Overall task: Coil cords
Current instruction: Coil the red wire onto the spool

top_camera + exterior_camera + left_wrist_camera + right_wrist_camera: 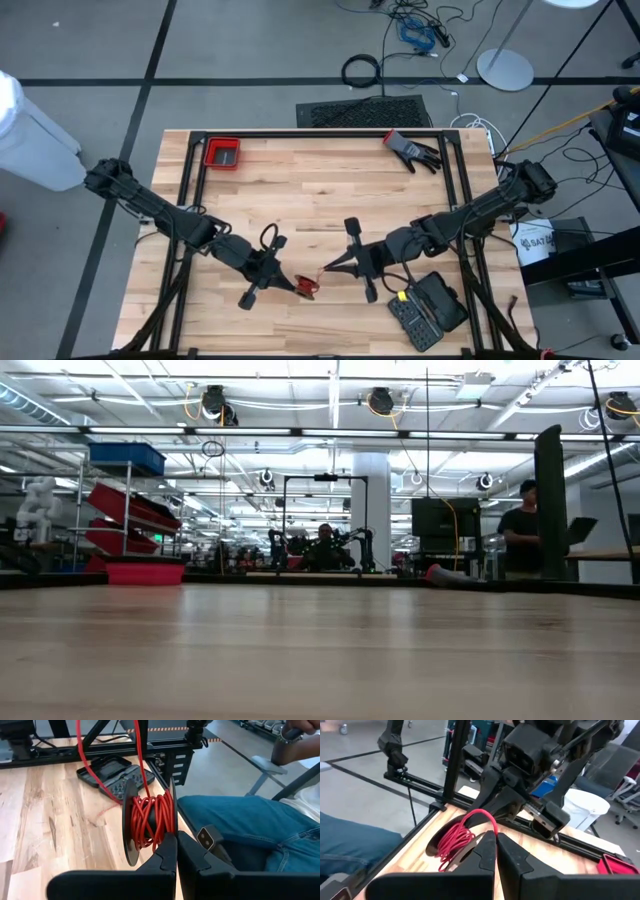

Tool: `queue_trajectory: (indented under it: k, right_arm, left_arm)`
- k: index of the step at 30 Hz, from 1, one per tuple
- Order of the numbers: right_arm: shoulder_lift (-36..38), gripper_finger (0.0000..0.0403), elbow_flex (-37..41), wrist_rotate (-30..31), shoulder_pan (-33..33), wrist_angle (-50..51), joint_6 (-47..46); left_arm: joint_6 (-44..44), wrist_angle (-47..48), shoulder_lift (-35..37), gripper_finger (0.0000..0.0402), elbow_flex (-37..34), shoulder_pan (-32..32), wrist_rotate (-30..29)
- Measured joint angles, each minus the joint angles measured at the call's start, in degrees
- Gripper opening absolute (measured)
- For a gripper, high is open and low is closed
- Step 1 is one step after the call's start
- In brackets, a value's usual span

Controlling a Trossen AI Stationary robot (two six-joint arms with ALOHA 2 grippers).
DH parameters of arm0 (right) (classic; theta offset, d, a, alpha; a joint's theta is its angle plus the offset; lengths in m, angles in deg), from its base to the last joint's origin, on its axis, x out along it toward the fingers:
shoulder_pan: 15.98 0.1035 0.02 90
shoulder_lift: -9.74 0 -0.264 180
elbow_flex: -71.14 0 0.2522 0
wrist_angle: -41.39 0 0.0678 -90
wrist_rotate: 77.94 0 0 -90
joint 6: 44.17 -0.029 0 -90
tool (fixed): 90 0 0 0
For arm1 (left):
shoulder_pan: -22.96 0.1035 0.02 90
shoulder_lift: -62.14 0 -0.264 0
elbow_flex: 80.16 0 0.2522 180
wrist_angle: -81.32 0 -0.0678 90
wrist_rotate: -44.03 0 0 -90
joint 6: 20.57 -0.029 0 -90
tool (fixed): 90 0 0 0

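The red cord [150,820] is wound on a small spool between two round black discs [129,827]. The spool [307,286] hangs near the table's front middle, clear of the wood. My left gripper [288,282] comes from the left and is shut on it. My right gripper [328,268] comes from the right, just beside the spool, and is shut on a free stretch of the cord [481,814]. In the left wrist view two strands [138,755] rise from the spool out of the picture. The low view shows neither gripper nor the cord. My left gripper pinches the rim of one black disc [173,815] between its two fingers, coming nearly level from the table's left. The spool is lifted clear, its discs upright. My right gripper pinches the red cord [494,827] close to the spool, coming nearly level from the table's right. The cord arches in a short loop from the fingertips to the spool.
An open black tool case [428,310] lies at the front right, close to my right arm. A red bin [222,153] and a black glove [412,150] sit at the far edge. Black frame rails [190,180] border the table. A person's legs in jeans [250,825] are beside the table.
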Motion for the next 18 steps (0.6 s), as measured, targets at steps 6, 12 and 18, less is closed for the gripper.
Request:
queue_trajectory:
  k: [6, 12, 18]
  right_arm:
    - [0.0, 0.0, 0.0, 4.0, 0.0, -3.1, 1.7]
    - [-0.8, 0.0, 0.0, 4.4, 0.0, -4.4, 2.5]
    - [-3.8, 0.0, 0.0, 3.8, 0.0, -9.9, 3.8]
  left_arm:
    - [0.0, -0.2, 0.0, 0.0002, 0.0, 0.0, 0.0]
    - [-0.1, -2.5, 0.0, 0.0002, 0.0, 0.0, 0.0]
    - [-1.7, -5.1, 0.0, 0.0002, 0.0, 0.0, 0.0]
